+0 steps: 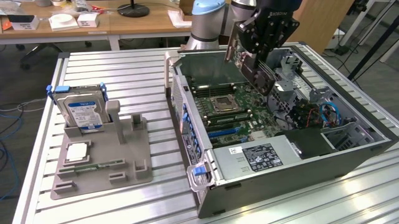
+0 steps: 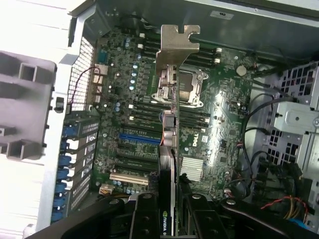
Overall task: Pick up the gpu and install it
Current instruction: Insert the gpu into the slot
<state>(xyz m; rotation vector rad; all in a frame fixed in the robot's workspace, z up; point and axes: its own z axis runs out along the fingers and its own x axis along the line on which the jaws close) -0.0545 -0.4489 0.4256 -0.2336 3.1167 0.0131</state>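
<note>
I have the gripper [image 1: 251, 55] over the open computer case [image 1: 206, 196], and it is carrying the gpu [image 1: 260, 77]. The fingers [image 2: 144, 219] are drawn in to a narrow gap and clamp the card from both flat sides, near its labelled end. In the wrist view I see the gripper [image 2: 169, 211] with the gpu [image 2: 169, 129] running edge-on away from the camera, its silver bracket [image 2: 177, 45] at the far end.

In the exterior view the card hangs tilted in the air over the open case, above the motherboard [image 1: 234, 116] and towards the exterior view's right of the CPU socket [image 1: 223, 103]. It is not seated in any slot; the blue expansion slot [image 2: 139, 137] lies bare below it. Its lower edge touches nothing.

On the exterior view's left, well apart from the case, the grey fixture [image 1: 106, 163] sits on the slatted table [image 1: 124, 70] with the hard drive [image 1: 84, 109] standing upright in it.
</note>
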